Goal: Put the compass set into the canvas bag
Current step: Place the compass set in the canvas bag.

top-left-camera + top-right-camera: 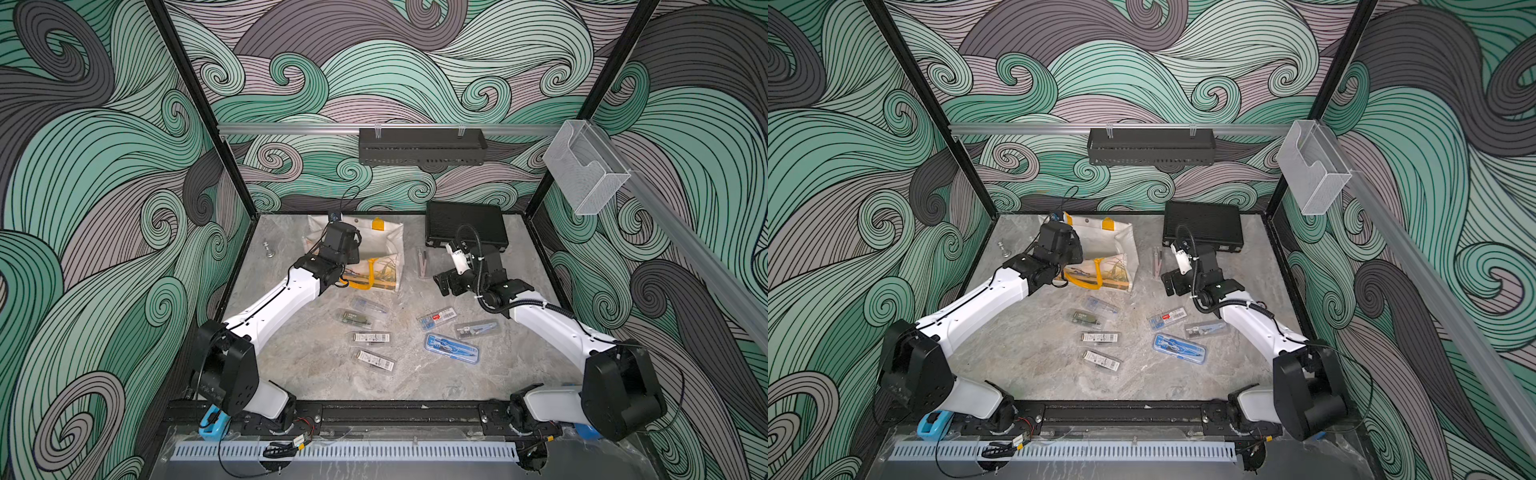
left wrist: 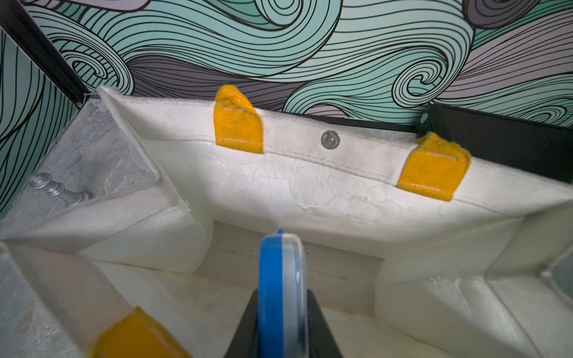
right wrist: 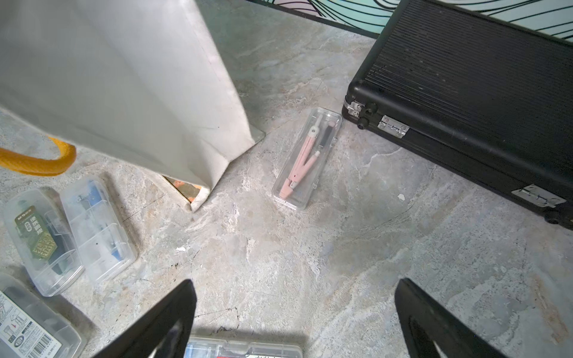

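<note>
Left wrist view puts you right at the bag's mouth. Your left claw (image 2: 282, 313) is clamped tight on a blue case (image 2: 279, 272), held edge-on over the open bag (image 2: 310, 186). What shows of the bag's floor looks bare. This set seems one release away from done, but it isn't dropped yet.

Moving right in a top view, a scatter of clear cases (image 1: 370, 337) lies on the table in front of the bag, with a second blue case (image 1: 452, 348) beyond them. A pink set (image 3: 307, 158) sits between the bag and the black case (image 3: 465, 93).

Your right claw (image 3: 294, 282) hangs over the table, jaws spread wide, holding nothing.

By my reckoning most of the job is left: every set on the table has yet to go in.
</note>
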Tool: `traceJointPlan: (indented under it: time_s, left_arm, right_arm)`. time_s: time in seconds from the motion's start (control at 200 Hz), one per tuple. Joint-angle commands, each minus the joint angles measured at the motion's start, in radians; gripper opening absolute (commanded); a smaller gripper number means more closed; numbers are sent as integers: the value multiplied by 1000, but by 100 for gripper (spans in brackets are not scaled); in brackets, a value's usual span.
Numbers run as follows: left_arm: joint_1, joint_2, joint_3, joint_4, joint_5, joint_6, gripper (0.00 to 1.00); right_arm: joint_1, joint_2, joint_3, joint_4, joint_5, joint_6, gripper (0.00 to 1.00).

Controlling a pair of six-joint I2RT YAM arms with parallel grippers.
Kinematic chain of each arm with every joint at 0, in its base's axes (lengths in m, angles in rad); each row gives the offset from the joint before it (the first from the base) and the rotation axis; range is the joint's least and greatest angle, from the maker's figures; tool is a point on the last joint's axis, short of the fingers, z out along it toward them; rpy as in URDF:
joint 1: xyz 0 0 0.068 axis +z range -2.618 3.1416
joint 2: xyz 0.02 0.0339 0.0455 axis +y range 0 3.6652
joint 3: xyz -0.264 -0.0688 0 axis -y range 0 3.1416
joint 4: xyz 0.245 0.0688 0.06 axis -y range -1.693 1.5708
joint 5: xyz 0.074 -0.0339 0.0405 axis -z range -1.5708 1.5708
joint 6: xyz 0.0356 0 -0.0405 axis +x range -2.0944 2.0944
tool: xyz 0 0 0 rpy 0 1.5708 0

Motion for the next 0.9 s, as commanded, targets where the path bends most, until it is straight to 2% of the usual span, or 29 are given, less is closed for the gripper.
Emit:
traceJointPlan:
  time_s: [0.0, 0.17, 0.37, 0.896]
  left_arm:
    - [8, 25, 51, -39, -9, -23, 6]
    - [13, 60, 96, -66, -8, -30, 10]
    - [14, 78, 130, -57, 9, -19, 19]
    - [20, 100, 182, -56, 32, 7, 28]
  right_arm:
    - [-1, 28, 41, -6, 8, 45, 100]
    - [0, 72, 68, -16, 10, 76, 99]
    - [-4, 111, 97, -26, 15, 93, 99]
    - [-21, 167, 126, -46, 10, 131, 99]
